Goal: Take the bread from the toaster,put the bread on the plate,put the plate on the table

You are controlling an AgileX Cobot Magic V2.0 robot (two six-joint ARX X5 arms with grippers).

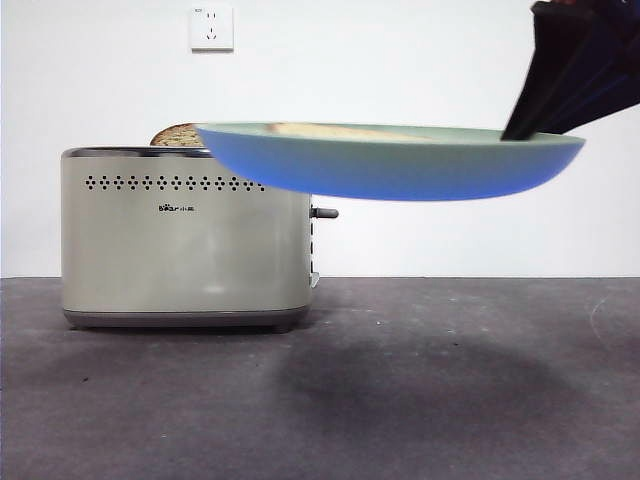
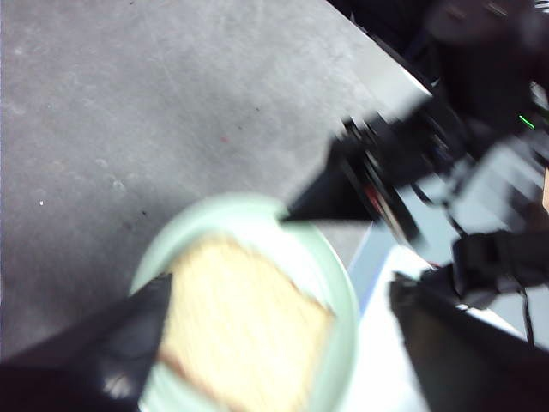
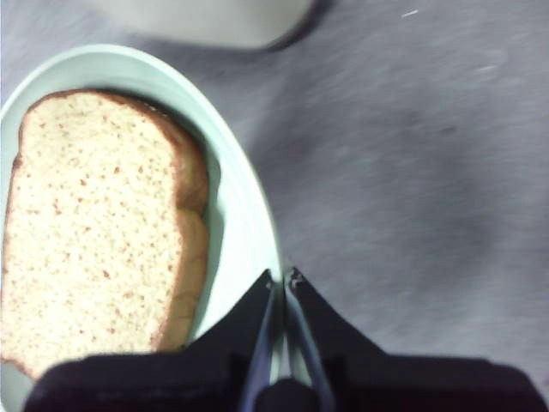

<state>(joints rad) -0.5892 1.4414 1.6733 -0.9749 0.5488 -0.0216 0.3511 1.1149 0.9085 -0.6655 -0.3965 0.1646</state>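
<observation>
Toaster (image 1: 185, 240): on the table (image 1: 420, 400), left, a darker slice inside.
Plate (image 1: 390, 165): airborne, bread (image 3: 94, 223) lying flat on it.
My right claw (image 3: 283, 283): pinched onto the plate's rim.
Left claw (image 2: 283, 343): spread, empty, above.
Lowering: slow, level.

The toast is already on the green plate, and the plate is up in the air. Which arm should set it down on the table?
The right one, I'd say. Its pincer is shut on the plate's rim, with the bread lying on it above the table. The left pincer is open above the plate, gripping nothing.
</observation>
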